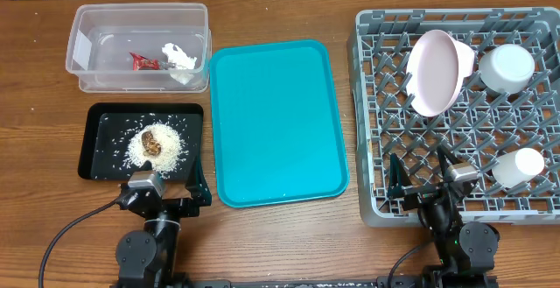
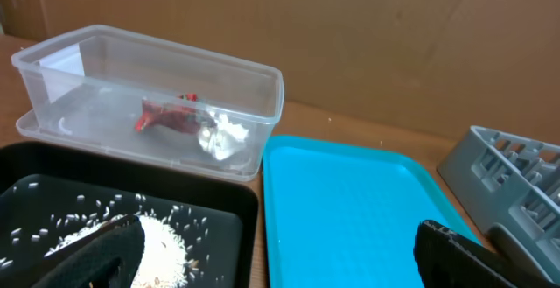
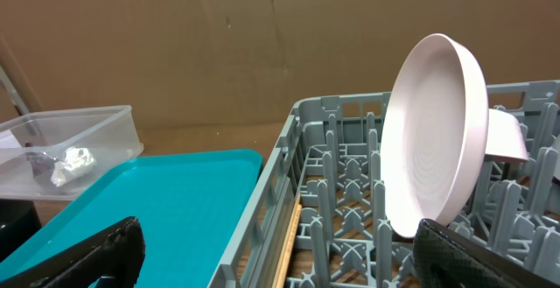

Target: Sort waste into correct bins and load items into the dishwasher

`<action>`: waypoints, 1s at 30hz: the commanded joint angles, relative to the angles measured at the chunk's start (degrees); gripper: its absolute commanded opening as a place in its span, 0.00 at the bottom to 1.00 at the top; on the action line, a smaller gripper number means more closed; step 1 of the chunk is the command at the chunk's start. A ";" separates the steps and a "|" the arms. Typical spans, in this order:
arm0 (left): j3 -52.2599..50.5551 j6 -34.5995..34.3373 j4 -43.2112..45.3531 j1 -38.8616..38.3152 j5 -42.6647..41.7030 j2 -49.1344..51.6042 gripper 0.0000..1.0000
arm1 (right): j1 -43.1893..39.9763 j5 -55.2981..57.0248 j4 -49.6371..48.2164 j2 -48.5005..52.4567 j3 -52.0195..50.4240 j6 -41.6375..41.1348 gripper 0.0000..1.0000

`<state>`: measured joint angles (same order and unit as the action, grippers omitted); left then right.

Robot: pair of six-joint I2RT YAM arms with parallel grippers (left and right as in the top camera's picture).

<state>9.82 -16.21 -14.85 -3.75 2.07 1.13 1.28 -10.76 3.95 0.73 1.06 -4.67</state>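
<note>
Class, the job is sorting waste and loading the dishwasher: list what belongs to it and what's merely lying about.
Belongs: wrapper, tissue, clear tub, rice scraps, brown lump, black tray, plate, bowl, cup, dish rack.
Lying about: teal tray, wooden table.

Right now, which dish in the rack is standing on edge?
The wide plate, propped on edge among the pegs of the rack; the bowl and small cup sit lower, to its right.

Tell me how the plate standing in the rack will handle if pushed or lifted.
The plate stands on edge between pegs of the rack, so a sideways push would probably tip it. Its smooth curved surface looks slippery to pinch. It seems rigid, not floppy.
</note>
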 commanded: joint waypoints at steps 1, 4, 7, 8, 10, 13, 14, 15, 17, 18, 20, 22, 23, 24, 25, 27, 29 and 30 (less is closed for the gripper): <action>-4.68 0.70 8.79 0.13 0.76 -0.94 1.00 | 0.48 -0.48 -0.37 -0.57 -0.61 0.02 1.00; -8.31 5.55 18.08 0.13 -0.83 -0.94 1.00 | 0.48 -0.46 -0.37 -0.57 -0.61 0.00 1.00; -9.57 10.27 21.40 0.24 -2.99 -0.94 1.00 | 0.48 -0.46 -0.37 -0.57 -0.61 0.02 1.00; -9.57 11.26 20.85 0.35 -3.54 -0.94 1.00 | 0.48 -0.48 -0.37 -0.57 -0.61 0.00 1.00; -9.57 11.74 18.05 0.46 -4.00 -0.94 1.00 | 0.48 -0.46 -0.37 -0.57 -0.61 0.02 1.00; -9.57 8.90 10.64 0.48 -4.07 -0.94 1.00 | 0.48 -0.48 -0.37 -0.57 -0.61 0.02 1.00; -9.57 8.26 10.62 0.48 -4.02 -0.92 1.00 | 0.48 -0.46 -0.37 -0.57 -0.61 0.02 1.00; -9.57 8.26 10.78 0.48 -4.13 -0.94 1.00 | 0.48 -0.48 -0.37 -0.57 -0.61 0.00 1.00; -9.57 8.28 10.64 0.48 -4.02 -0.94 1.00 | 0.48 -0.48 -0.37 -0.57 -0.61 0.02 1.00; -9.57 8.31 10.60 0.48 -4.02 -0.94 1.00 | 0.48 -0.46 -0.37 -0.57 -0.61 0.02 1.00; -9.57 8.31 10.60 0.48 -4.02 -0.94 1.00 | 0.48 -0.48 -0.37 -0.57 -0.61 0.02 1.00; -9.55 8.31 10.58 0.46 -4.00 -0.92 1.00 | 0.48 -0.46 -0.37 -0.57 -0.61 0.02 1.00; -9.55 8.31 10.58 0.46 -4.02 -0.92 1.00 | 0.48 -0.48 -0.37 -0.57 -0.61 0.02 1.00; -9.55 8.31 10.58 0.46 -4.02 -0.92 1.00 | 0.48 -0.46 -0.37 -0.57 -0.61 0.02 1.00; -9.55 8.31 10.58 0.46 -4.02 -0.92 1.00 | 0.48 -0.46 -0.37 -0.57 -0.61 0.02 1.00; -9.55 8.31 10.58 0.46 -4.02 -0.92 1.00 | 0.48 -0.48 -0.37 -0.57 -0.61 0.02 1.00; -9.55 8.31 10.56 0.46 -4.02 -0.92 1.00 | 0.48 -0.46 -0.37 -0.57 -0.61 0.02 1.00; -9.55 8.31 10.58 0.46 -4.02 -0.92 1.00 | 0.48 -0.46 -0.37 -0.57 -0.61 0.02 1.00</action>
<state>0.47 -7.94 -4.29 -3.64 -1.30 0.75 1.28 -10.74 3.92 0.73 1.06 -4.67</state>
